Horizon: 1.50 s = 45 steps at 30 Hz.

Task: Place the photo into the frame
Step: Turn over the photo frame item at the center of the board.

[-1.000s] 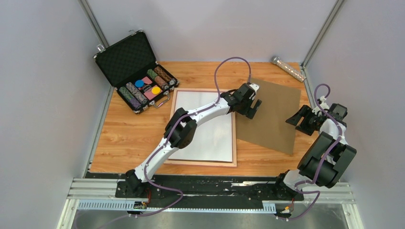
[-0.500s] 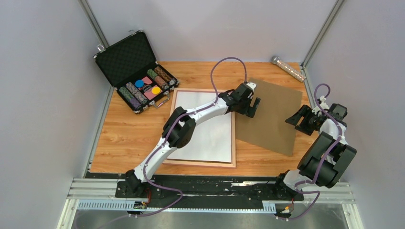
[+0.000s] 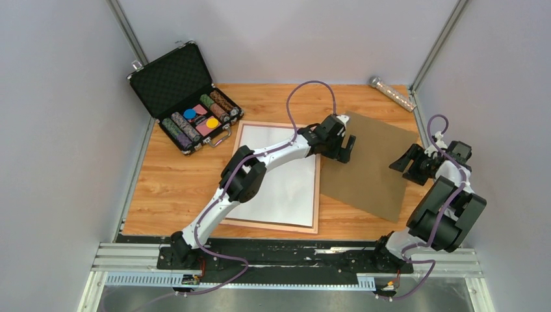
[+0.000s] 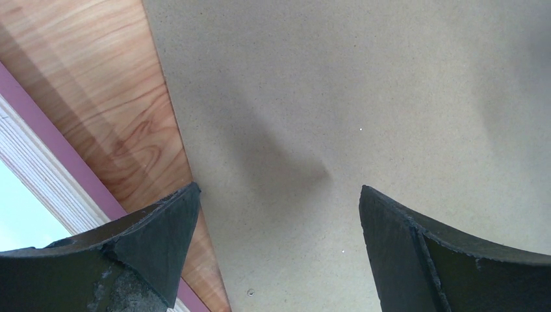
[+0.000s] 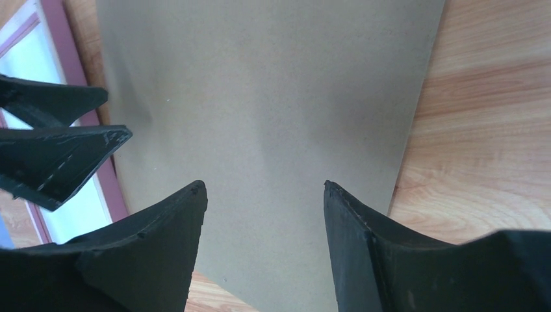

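Observation:
The frame (image 3: 269, 227) lies flat mid-table, its thin pink rails (image 4: 58, 149) around a white glossy surface (image 3: 286, 188). The photo's printed side shows nowhere; I cannot tell whether that white surface is its back. A plain brown backing board (image 3: 370, 169) lies askew on the frame's right. My left gripper (image 3: 344, 146) hovers open over the board's left edge (image 4: 279, 188), nothing between its fingers. My right gripper (image 3: 409, 166) is open over the board's right part (image 5: 264, 185), also empty. The left fingers (image 5: 65, 149) show in the right wrist view.
An open black foam-lined case (image 3: 185, 97) with poker chips stands at the back left. A silver tube (image 3: 392, 93) lies at the back right corner. Grey enclosure walls close in the wooden table (image 3: 175, 188) on three sides.
The brown board has slid a little right and toward the near edge, and the frame's near edge has shifted slightly nearer. Both grippers have stayed open, almost in place.

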Each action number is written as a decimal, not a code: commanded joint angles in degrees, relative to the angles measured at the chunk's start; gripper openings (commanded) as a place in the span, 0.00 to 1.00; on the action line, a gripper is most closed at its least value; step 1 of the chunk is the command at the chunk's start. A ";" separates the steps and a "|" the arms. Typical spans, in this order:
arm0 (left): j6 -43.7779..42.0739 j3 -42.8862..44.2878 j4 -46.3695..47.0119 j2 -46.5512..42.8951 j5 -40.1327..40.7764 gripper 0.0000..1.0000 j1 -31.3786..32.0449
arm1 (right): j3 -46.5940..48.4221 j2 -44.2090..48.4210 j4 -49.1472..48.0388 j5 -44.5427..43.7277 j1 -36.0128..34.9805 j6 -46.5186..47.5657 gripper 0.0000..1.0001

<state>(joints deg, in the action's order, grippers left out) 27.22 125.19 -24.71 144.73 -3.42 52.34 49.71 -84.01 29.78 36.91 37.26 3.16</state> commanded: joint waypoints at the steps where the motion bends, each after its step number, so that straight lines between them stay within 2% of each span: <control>1: 3.86 -3.28 -7.69 0.77 -5.77 1.00 2.33 | 2.99 -3.82 -0.13 -3.48 0.12 0.59 0.64; 14: 3.06 -3.02 -7.70 1.25 -6.44 1.00 2.32 | 5.37 -3.92 -1.07 -12.78 0.80 4.66 0.64; 22: 2.58 -2.85 -7.96 1.13 -6.38 1.00 2.16 | 5.53 -6.80 -2.96 -15.49 1.06 5.97 0.64; 33: 3.32 -4.66 -6.83 0.82 -9.24 1.00 1.84 | 7.38 -13.17 -3.82 -12.87 1.07 3.88 0.64; 45: 8.96 -7.65 -2.05 1.92 -18.22 1.00 1.63 | 11.71 -18.98 -4.07 -9.05 0.90 1.03 0.64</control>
<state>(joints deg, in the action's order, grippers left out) 30.65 121.10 -20.47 143.13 -12.45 51.86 59.40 -100.03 27.55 25.28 38.46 5.61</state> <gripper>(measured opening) 0.997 0.638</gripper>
